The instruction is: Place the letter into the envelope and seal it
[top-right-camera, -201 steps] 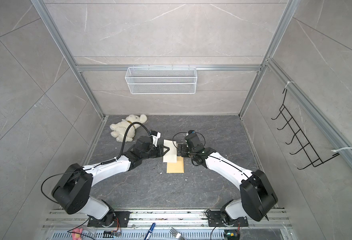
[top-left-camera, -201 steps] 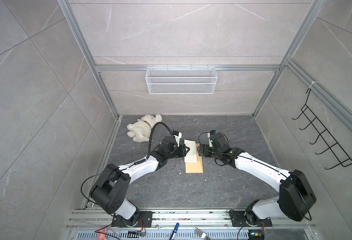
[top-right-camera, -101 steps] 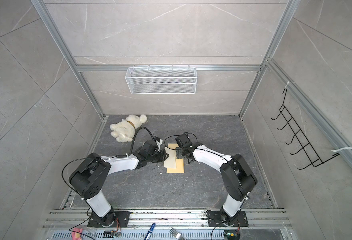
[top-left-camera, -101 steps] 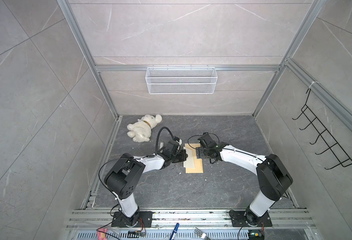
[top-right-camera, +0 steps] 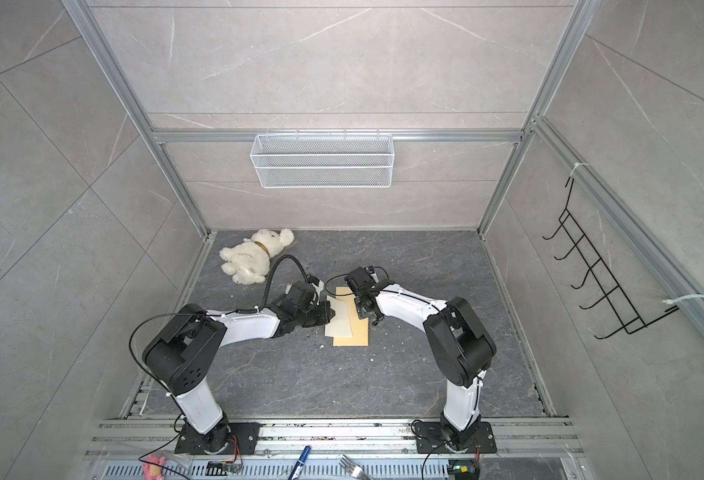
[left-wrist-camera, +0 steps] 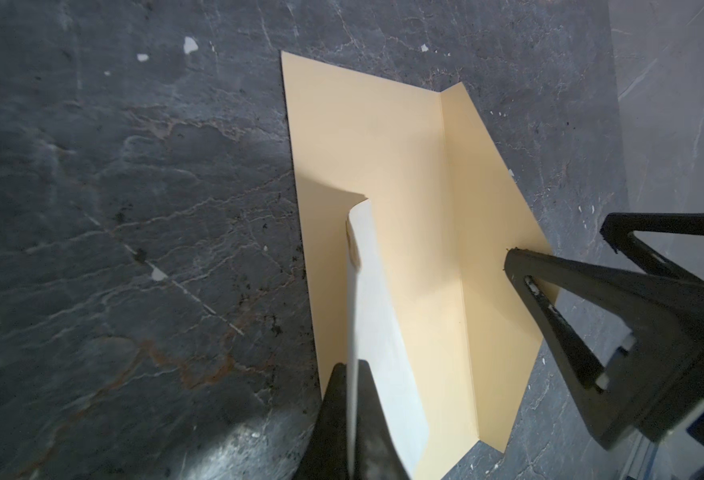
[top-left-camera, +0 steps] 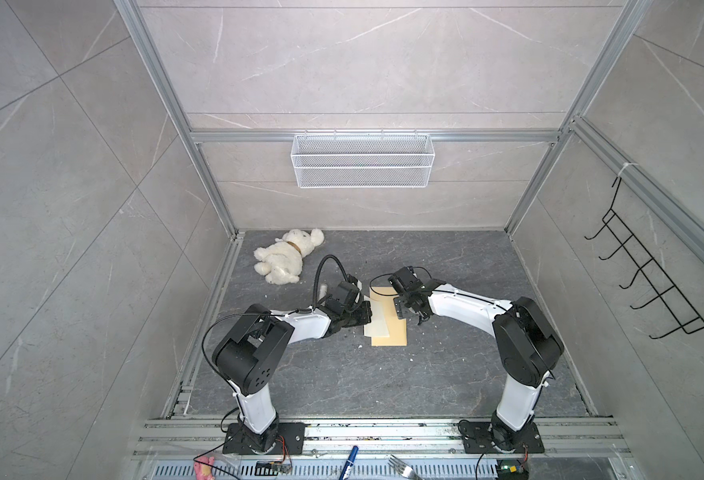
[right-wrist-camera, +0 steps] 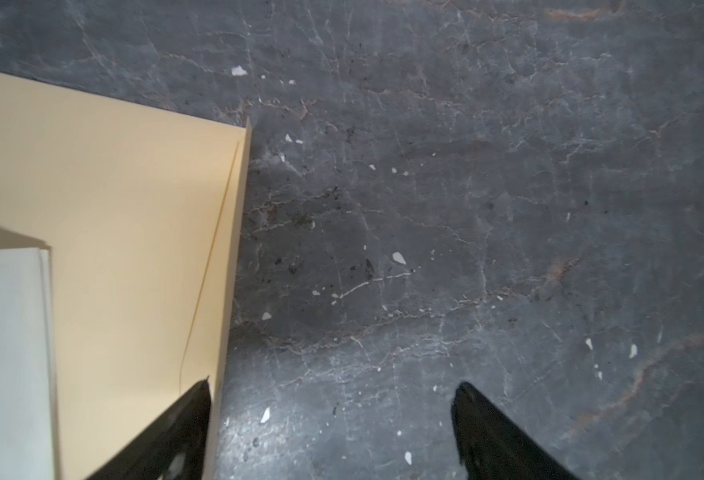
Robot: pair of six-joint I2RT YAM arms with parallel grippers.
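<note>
Left gripper (left-wrist-camera: 352, 376): jaws pinched narrow on the letter (left-wrist-camera: 383, 332), gripping the long edge on its own side. The sheet is held tilted, pinched edge raised, the rest slanting down over the envelope (left-wrist-camera: 400, 166). Letter, appearance: folded, off-white, blank faces outward, stacked layers visible at one corner; no border print shows from these angles. Envelope, appearance: plain yellow-tan, lying flat on the dark slate-look table (left-wrist-camera: 134, 208), with the flap folded open along one long side and the crease running its full length. Right gripper (right-wrist-camera: 331, 388): jaws wide, holding nothing. One fingertip (right-wrist-camera: 200, 392) sits at the flap's outer edge, seemingly touching it, though contact cannot be confirmed; the other hangs over bare table. Governing relation: in both top views the letter (top-left-camera: 377, 322) and envelope (top-left-camera: 396, 338) lie between the two grippers, long axes parallel and running away from the arm bases. The letter covers the envelope's left part and juts slightly past it, while the flap and mouth lie on the right arm's side. The left arm carries the letter; the right arm is nearer the flap. Judgement: insertion is not yet done, and the letter's free edge must reach the mouth at the crease while the flap is kept open. Also present: white plush bear (top-left-camera: 288, 259) at the table's far left, white wire basket (top-left-camera: 362, 160) on the back wall.
</note>
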